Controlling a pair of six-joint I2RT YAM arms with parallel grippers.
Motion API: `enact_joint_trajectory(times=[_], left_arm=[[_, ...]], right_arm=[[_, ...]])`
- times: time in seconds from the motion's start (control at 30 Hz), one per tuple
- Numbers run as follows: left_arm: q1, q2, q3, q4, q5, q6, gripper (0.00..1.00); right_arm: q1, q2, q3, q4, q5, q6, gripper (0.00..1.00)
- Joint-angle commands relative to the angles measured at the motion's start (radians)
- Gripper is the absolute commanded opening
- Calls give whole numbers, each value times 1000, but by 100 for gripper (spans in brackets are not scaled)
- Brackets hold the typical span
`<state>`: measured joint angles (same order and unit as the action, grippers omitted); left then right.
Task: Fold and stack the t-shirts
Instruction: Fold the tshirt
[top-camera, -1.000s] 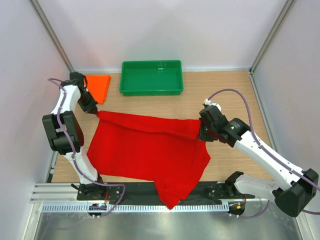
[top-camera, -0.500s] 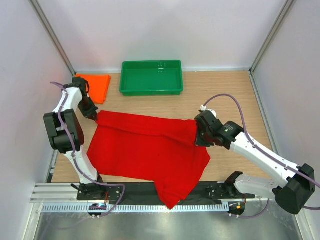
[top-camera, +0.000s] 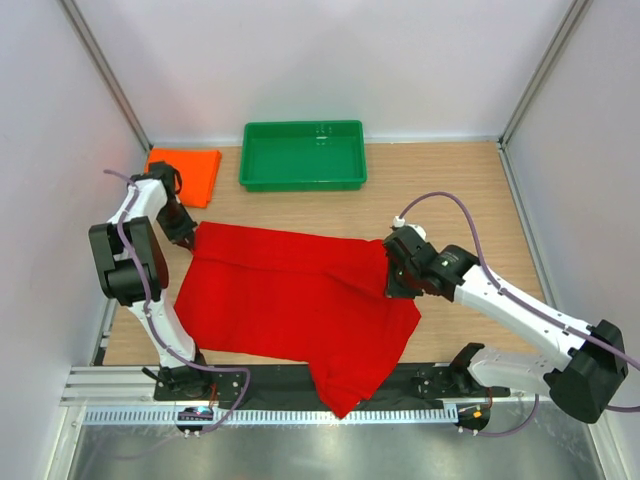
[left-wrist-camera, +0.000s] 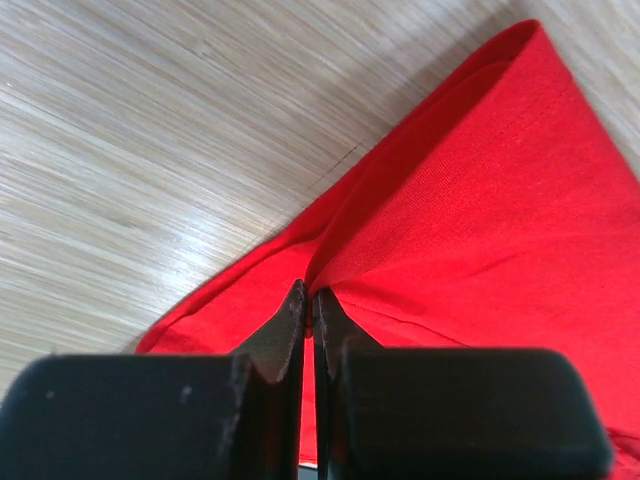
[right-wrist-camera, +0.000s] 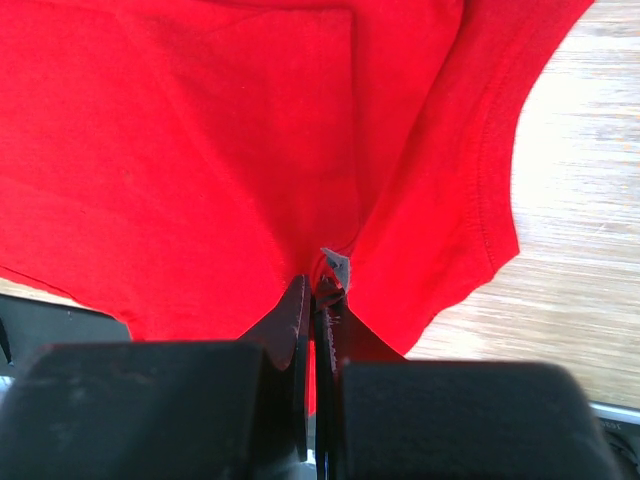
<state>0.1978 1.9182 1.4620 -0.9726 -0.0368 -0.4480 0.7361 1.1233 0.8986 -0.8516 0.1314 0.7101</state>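
Pinching the red t-shirt (top-camera: 290, 300) at opposite ends of the edge of a flap folded nearward, the left gripper (top-camera: 187, 238) and right gripper (top-camera: 390, 280) were clenched on cloth, that edge running between them, the body lying on the tabletop nearward of both

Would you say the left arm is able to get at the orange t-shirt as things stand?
Probably not yet: the left gripper is shut on a corner of the red t-shirt. The orange t-shirt lies close beyond it, with nothing between.

Plain white walls (top-camera: 330, 60) enclose a light wood-grain table (top-camera: 450, 180) under even, bright lighting.
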Motion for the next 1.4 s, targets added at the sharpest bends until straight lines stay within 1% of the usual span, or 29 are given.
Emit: enact_joint_trajectory(times=[0.0,0.2,0.33,0.5,0.53,0.6,0.63,0.7,0.8,0.83,0.9,1.0,1.07,1.13,1.17,1.23,1.33,1.37], left_arm=[[8,-7,-15,23,-2,-15,2],[8,-19,-29,20,-2,-11,0],[8,-18,-46,23,-11,-9,0],[8,-8,-54,18,-43,-9,6],[8,-11,-54,17,-52,-11,8],[8,-19,-51,12,-72,-15,17],[8,-30,-51,11,-81,-17,20],[8,-44,-45,3,-110,-20,22],[8,-70,-29,-20,-141,-18,36],[9,-79,-14,-29,-150,-20,44],[8,-93,-3,-43,-152,-30,47],[6,-136,-8,-38,-129,-49,48],[5,-156,-26,-3,-46,-57,47],[-1,-151,-35,20,17,-64,44],[-4,-145,-48,43,75,-67,39],[-21,-121,-57,63,97,-78,35],[-38,-76,-68,81,97,-81,33],[-40,-67,-69,86,95,-83,33]], right_arm=[[14,-3,-7,26,13,23,1],[16,-19,0,5,65,22,1],[16,-28,-16,6,60,22,1],[17,-31,-47,34,37,26,1],[17,-31,-55,39,30,26,1],[16,-23,-59,46,22,26,1],[16,-22,-64,49,19,25,1],[17,-14,-72,51,10,25,1],[17,-11,-82,54,-4,26,1],[17,-13,-92,52,-6,28,1],[17,-16,-101,49,-16,31,1],[16,-20,-113,33,-18,34,1],[17,-25,-122,22,-15,35,1],[17,-25,-132,6,-13,38,1],[17,-25,-138,3,-18,40,1],[16,-23,-151,11,-32,38,2],[16,-5,-179,61,-65,34,2],[17,18,-184,80,-99,32,2]])
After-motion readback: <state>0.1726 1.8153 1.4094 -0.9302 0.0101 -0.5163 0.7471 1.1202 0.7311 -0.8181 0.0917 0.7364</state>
